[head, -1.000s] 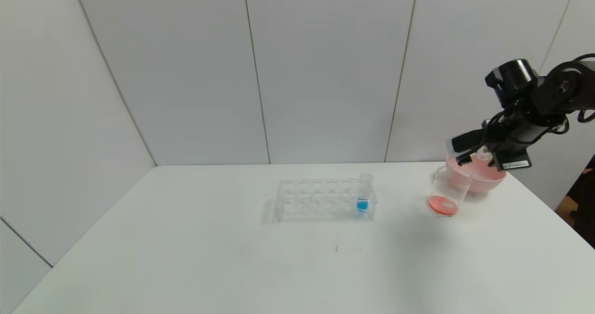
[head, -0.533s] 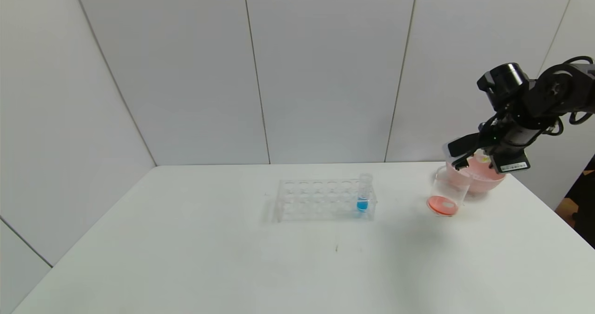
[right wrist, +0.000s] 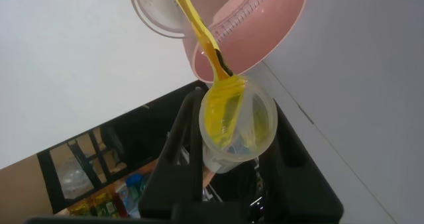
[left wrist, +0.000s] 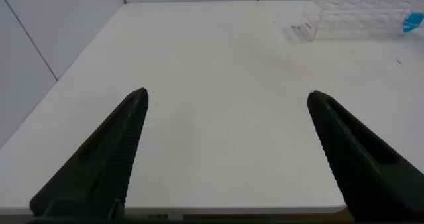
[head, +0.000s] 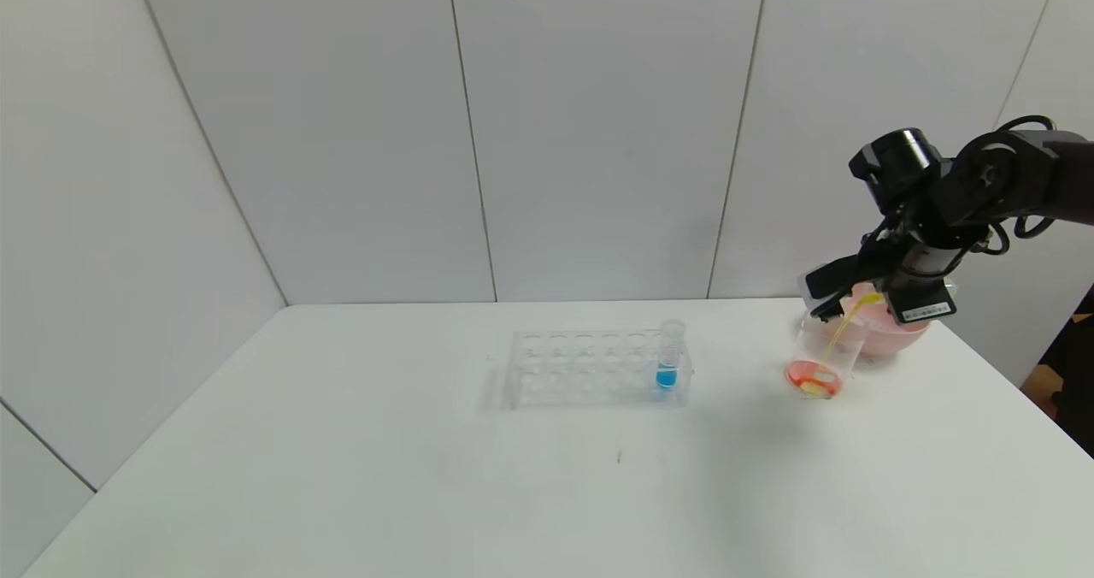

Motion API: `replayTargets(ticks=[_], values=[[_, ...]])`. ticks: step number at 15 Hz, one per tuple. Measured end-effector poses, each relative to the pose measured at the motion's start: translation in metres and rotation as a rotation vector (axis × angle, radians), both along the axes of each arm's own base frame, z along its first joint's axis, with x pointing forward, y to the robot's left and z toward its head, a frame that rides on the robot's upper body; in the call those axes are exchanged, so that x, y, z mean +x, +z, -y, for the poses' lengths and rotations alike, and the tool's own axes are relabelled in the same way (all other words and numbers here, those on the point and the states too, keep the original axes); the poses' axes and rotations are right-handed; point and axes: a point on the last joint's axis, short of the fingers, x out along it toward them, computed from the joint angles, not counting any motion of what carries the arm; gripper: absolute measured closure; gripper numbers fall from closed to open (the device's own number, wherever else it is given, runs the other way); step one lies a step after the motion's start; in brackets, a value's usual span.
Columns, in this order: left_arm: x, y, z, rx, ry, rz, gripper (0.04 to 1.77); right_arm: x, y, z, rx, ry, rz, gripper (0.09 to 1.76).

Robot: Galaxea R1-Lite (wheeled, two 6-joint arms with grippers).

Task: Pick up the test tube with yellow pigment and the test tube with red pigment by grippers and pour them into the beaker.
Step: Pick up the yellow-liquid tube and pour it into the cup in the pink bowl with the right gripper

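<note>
My right gripper (head: 822, 301) hangs over the beaker (head: 810, 340) at the table's far right, shut on the test tube with yellow pigment (head: 860, 302). The tube is tipped mouth-down, and a thin yellow stream (head: 836, 339) runs from it into the beaker, onto red liquid at the bottom. In the right wrist view the tube's mouth (right wrist: 238, 121) sits between the black fingers, with the stream (right wrist: 197, 32) falling toward the beaker's rim (right wrist: 142, 15). The test tube with red pigment is out of view. My left gripper (left wrist: 226, 99) is open over bare table.
A pink bowl (head: 897, 332) stands right behind the beaker, touching or nearly touching it. A clear tube rack (head: 590, 368) sits mid-table with one blue-liquid tube (head: 668, 357) at its right end. The table's right edge lies close to the bowl.
The right arm stayed about in place over the beaker and tipped the tube further. Yellow liquid now streams into the beaker, where none flowed before.
</note>
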Motion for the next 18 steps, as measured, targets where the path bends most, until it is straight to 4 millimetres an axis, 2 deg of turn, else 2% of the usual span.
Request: replayTargets(ticks=[6,18], values=[[0.0,0.0,0.0,0.0,0.0,0.0,0.09,0.005,-0.009,-0.006,-0.05,-0.015,-0.01,1.31],[0.0,0.0,0.0,0.0,0.0,0.0,0.09,0.007,-0.011,-0.024,-0.224,-0.037,0.006,1.31]])
